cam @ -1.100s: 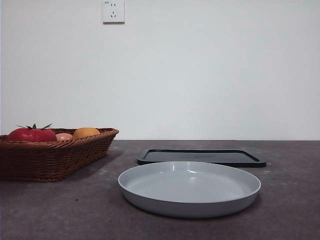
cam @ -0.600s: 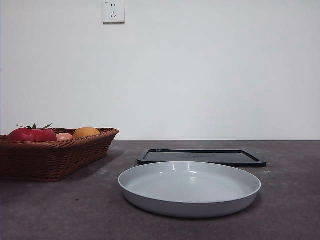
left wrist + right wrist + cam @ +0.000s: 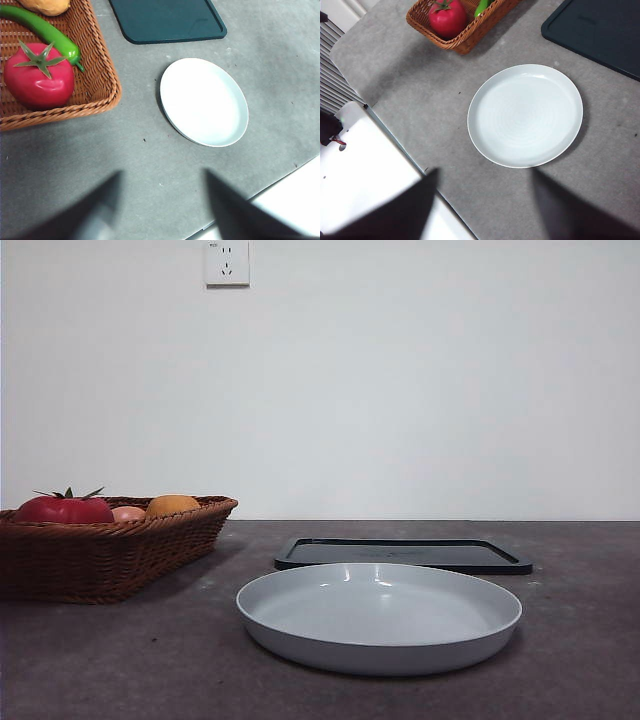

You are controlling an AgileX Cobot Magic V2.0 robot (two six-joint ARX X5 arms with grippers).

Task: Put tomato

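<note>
The glossy red tomato with a green calyx lies in the brown wicker basket at the left of the table; it also shows in the left wrist view and the right wrist view. A white round plate sits empty in the middle front, seen also in the left wrist view and the right wrist view. My left gripper is open and empty, high above the table near the basket. My right gripper is open and empty, high above the plate's near side.
An orange fruit and a pale pink fruit lie in the basket beside the tomato, with a green pepper. A black flat tray lies behind the plate. The table's edge runs near the right gripper.
</note>
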